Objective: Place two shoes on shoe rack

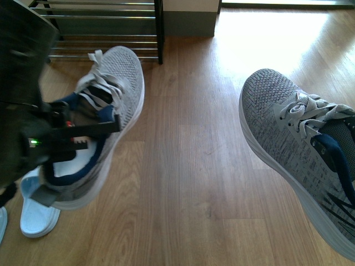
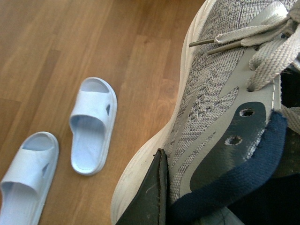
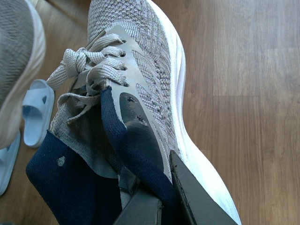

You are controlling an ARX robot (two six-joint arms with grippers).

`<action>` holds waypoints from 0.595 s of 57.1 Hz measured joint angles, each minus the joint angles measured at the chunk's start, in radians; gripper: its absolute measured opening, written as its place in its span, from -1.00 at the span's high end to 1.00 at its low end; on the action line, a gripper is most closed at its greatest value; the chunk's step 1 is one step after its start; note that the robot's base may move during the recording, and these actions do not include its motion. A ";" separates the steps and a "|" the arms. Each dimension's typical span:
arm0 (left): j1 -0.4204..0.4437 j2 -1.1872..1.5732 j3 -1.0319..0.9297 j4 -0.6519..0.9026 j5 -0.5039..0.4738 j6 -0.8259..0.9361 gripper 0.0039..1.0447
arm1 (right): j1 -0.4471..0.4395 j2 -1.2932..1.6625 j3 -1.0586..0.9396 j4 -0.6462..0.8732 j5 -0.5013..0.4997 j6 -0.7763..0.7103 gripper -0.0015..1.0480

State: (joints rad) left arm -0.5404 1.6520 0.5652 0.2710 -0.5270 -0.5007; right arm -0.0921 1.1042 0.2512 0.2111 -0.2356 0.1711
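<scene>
This looks like the carry stage. The left hand [image 1: 83, 132] grips one grey sneaker [image 1: 119, 77] by its collar, toe towards the shoe rack [image 1: 159, 27] close ahead. The right hand [image 3: 164, 201] clamps the other grey sneaker [image 1: 288, 127] above the wooden floor [image 1: 188, 166]. Next, I judge, each shoe needs moving forward and setting flat on the rack's bars.

The left arm [image 1: 19, 83] is a bulky black shape, blurred, with a small green light [image 1: 34, 142] and a red dot [image 1: 69, 124] beside the black, toothed left claw [image 1: 102, 130]. The right claw [image 3: 157, 183] has flat dark grey fingers [image 3: 190, 199], scuffed pale at the edges.
</scene>
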 joint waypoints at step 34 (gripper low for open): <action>-0.072 -0.671 -0.102 -0.362 -0.130 -0.009 0.98 | 0.000 0.000 0.000 0.000 0.000 0.000 0.98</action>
State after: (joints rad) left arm -0.6121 0.9813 0.4629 -0.0910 -0.6571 -0.5098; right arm -0.0921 1.1042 0.2512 0.2111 -0.2356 0.1711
